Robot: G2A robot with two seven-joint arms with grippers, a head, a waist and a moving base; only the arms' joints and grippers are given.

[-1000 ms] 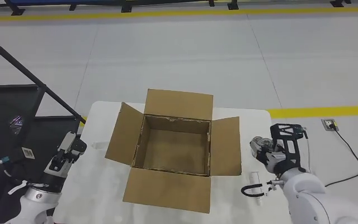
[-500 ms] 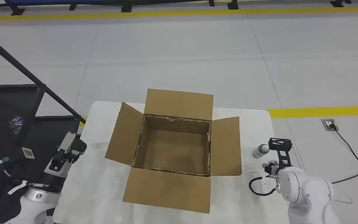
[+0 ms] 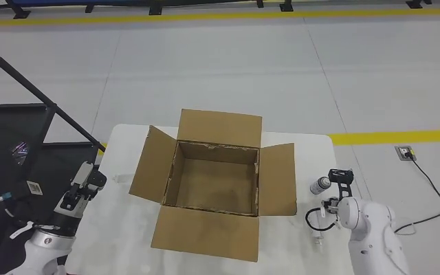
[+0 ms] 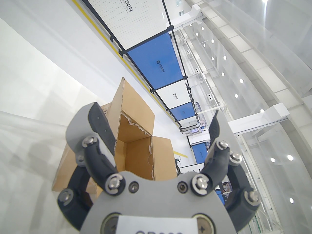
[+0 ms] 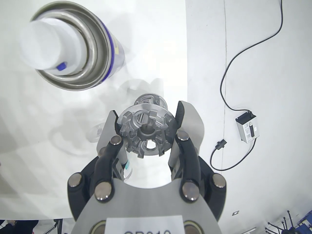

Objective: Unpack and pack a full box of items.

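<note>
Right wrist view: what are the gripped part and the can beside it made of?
The toothed part: likely cast metal, dull grey, rough ribbed faces. The spray can: metal, judging by its shiny rolled rim; its cap looks like white plastic.

White surface (image 3: 124,152) carries an open box (image 3: 220,128) mid, flaps spread out. On my right, a can (image 3: 319,185) stands upright near the edge, with a clear tube (image 5: 97,132) lying beside it.

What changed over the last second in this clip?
The right gripper, fingers shut on a metal part, came down toward the table next to the upright spray can. No visible grasp or release. The cardboard box and the open left gripper stayed put.
</note>
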